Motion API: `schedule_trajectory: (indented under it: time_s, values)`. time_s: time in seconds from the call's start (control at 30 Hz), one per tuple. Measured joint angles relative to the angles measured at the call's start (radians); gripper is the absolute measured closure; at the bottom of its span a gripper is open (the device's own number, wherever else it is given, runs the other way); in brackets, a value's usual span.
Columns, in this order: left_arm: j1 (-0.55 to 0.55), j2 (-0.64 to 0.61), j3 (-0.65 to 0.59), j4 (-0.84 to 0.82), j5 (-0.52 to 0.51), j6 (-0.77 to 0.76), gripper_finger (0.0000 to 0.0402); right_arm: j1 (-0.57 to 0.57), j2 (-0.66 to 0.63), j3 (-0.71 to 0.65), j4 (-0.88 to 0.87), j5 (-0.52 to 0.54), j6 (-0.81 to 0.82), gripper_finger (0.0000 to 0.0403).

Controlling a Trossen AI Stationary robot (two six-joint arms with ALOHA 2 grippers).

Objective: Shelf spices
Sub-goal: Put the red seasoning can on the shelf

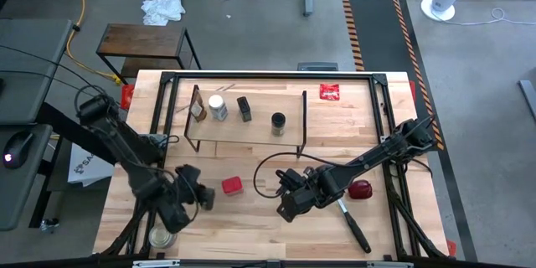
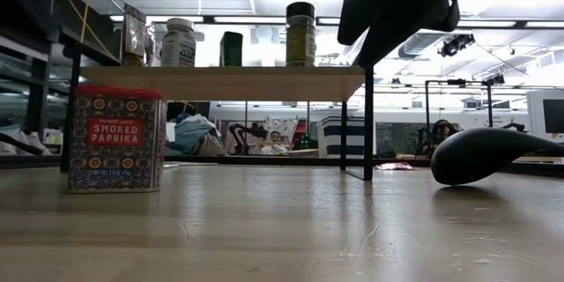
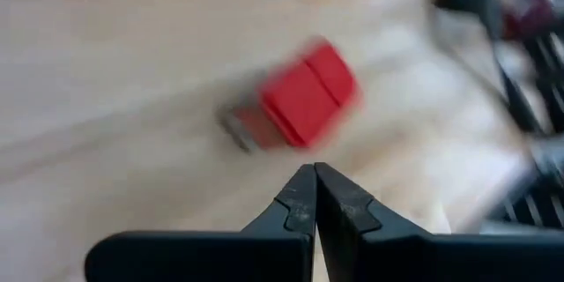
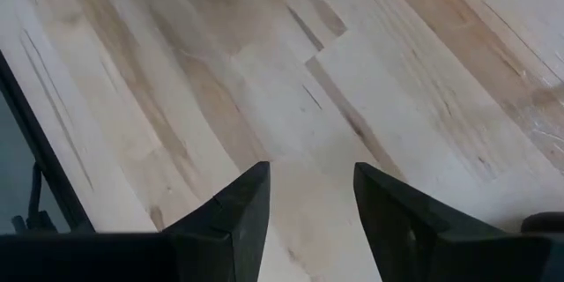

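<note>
The red square tin [image 1: 232,186] stands on the table in front of the shelf [image 1: 251,134]; it also shows in the low view [image 2: 115,138] and the left wrist view [image 3: 304,97]. On the shelf's plywood top stand the brown bottle [image 1: 198,110], the white-capped jar [image 1: 218,107], the small black box [image 1: 244,109] and the dark-lidded jar [image 1: 278,122]. My left gripper [image 1: 201,195] is shut and empty, just left of the tin [image 3: 315,174]. My right gripper [image 1: 283,209] is open and empty, to the right of the tin [image 4: 311,185].
A wider clear glass jar [image 1: 162,236] stands at the near left edge. A flat red packet [image 1: 330,92] lies at the far right. A black long-handled utensil [image 1: 353,224] and a small dark red object [image 1: 360,190] lie right of my right gripper.
</note>
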Motion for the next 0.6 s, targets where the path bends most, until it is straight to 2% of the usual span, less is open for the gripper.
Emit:
schedule_trajectory:
  time_s: [0.17,0.27,0.4,0.6]
  values:
    - [-0.054,0.023,0.0,0.208,-0.005,0.277,0.04,0.0,0.0,0.0,0.003,-0.002,-0.001,0.0243]
    - [-0.057,0.03,0.0,0.237,-0.003,0.43,0.0379,-0.004,0.0,0.0,0.003,-0.002,-0.003,0.0243]
    - [-0.005,0.005,0.0,0.223,0.047,0.641,0.0317,-0.005,0.0,0.0,0.002,-0.002,-0.003,0.0243]
    - [0.129,-0.033,0.0,0.22,0.235,1.015,0.0199,-0.006,0.0,0.0,0.002,-0.002,0.05,0.0243]
